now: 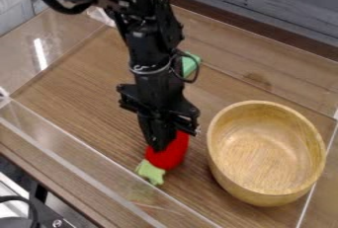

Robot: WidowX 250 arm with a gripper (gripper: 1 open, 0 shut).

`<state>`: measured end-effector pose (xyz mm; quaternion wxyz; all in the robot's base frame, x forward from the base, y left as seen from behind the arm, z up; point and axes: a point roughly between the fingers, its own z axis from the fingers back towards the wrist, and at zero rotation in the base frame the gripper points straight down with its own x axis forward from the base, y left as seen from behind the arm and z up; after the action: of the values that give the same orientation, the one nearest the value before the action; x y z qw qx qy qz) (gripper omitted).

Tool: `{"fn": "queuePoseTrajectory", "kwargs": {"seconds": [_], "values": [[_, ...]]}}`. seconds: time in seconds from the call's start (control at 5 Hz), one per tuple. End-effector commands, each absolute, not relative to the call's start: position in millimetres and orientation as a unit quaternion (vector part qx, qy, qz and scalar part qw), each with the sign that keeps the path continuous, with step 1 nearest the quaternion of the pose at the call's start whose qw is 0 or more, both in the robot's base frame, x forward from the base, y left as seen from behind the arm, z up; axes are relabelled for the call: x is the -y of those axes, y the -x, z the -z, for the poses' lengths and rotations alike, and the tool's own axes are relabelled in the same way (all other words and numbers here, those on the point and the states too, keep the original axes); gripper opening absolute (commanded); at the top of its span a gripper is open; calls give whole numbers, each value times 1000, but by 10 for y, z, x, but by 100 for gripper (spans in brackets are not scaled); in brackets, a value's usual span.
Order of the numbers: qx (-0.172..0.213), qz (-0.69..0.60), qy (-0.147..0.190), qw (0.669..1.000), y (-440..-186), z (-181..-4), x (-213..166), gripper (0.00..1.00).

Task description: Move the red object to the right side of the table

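Rightward path — wooden bowl (pixel 268 151) blocks.

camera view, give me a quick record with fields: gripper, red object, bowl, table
gripper: pointing down, shut on the red object
red object: low at the table, pale green leafy tip toward the near edge
wooden bowl: empty, on the table beside the red object, apart from it
table: brown wood grain, clear walls

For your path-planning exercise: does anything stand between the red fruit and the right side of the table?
Yes. The wooden bowl sits directly right of the red fruit, which the gripper has closed on. It fills most of the table's right side near the front wall, so the fruit must be carried over or behind it.
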<state>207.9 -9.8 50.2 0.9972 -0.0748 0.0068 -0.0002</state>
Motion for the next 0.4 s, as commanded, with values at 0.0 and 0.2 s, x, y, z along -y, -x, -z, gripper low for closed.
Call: {"fn": "queuePoseTrajectory", "kwargs": {"seconds": [0.0,0.2], "values": [[25,4,78,997,-2208,-699,103,0],[40,3,87,995,-2325,-855,144,0]]}}
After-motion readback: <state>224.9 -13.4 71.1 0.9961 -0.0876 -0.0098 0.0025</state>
